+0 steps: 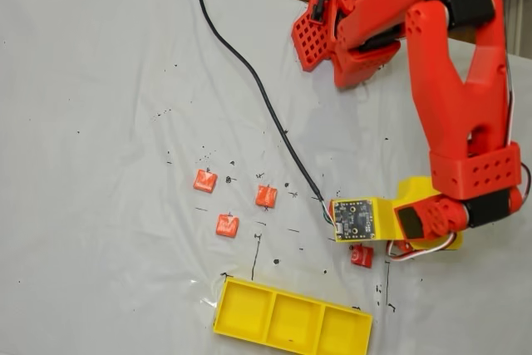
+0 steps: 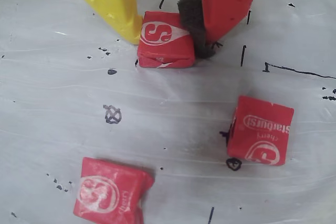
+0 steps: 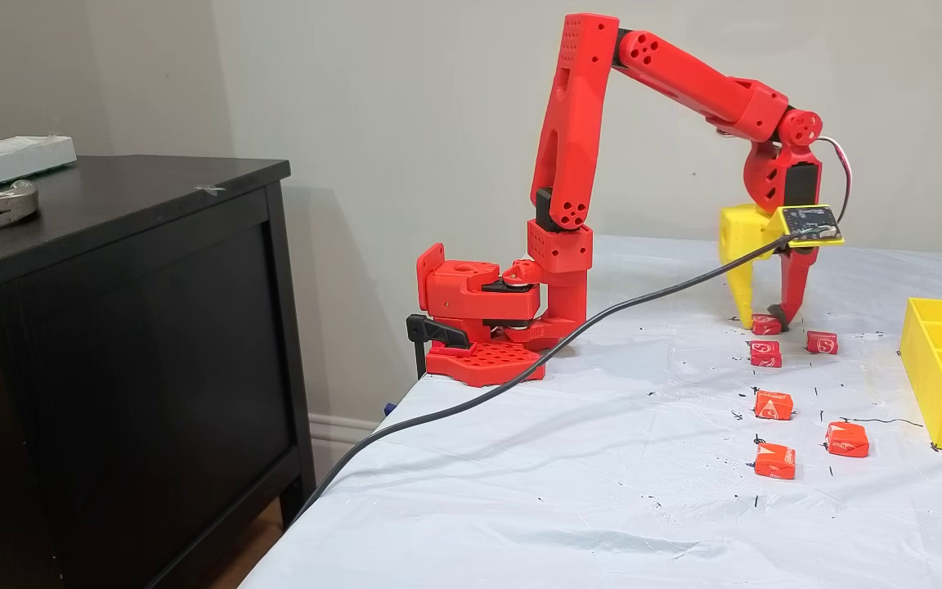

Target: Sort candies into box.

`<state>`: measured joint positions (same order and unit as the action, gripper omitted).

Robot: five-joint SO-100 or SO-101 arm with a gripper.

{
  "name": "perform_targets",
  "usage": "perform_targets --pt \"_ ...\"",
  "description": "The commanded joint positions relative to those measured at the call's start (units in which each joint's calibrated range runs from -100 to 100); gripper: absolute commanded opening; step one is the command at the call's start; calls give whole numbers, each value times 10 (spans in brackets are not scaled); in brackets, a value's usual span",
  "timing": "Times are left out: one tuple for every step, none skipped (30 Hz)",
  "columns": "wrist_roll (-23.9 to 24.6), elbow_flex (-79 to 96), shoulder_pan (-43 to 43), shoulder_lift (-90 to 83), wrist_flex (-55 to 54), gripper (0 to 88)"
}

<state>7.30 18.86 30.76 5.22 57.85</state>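
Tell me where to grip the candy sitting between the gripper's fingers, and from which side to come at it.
Grip the candy across its two opposite side edges, coming straight down from above. It lies flat on the table, a low square, and the gripper already straddles it: yellow finger at one edge, the red finger's dark pad at the other.

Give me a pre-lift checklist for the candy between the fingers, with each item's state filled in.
1. Candy sits between the gripper fingers: ok.
2. Both fingers touch it, yellow on the left and red pad on the right in the wrist view: ok.
3. Grip firm enough to lift: cannot tell.
4. Neighbouring candies and clear of the fingers: ok.
5. Box compartments free to receive: ok.
6. Cable clear of the path to the box: ok.
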Motion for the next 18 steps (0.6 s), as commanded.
perform_targets --pt "-7 -23 -2 -25 5 1" --pt "-9 -14 -4 -44 -2 1" --pt "-11 -3 -6 -65 -7 1" --pt "-14 3 -7 -88 -8 1" --pt "-16 8 -9 -110 -7 1" --pt "-20 9 -17 -157 0 1" --pt "-22 9 -24 -182 0 1" --pt "-26 6 -32 -204 1 1" --pt "-31 -2 -41 -224 3 1" --pt "-35 -12 -52 -240 6 1" --pt "-38 -24 -62 -252 9 1" --pt "-42 -37 -74 -263 11 1" --pt "-45 -52 -86 -271 12 1" --pt "-47 -66 -98 -277 10 1" --pt "-48 -79 -111 -280 4 1" --pt "-50 -93 -124 -282 -3 1" --pt "-50 -104 -135 -281 -11 1" --pt "-50 -118 -145 -276 -19 1"
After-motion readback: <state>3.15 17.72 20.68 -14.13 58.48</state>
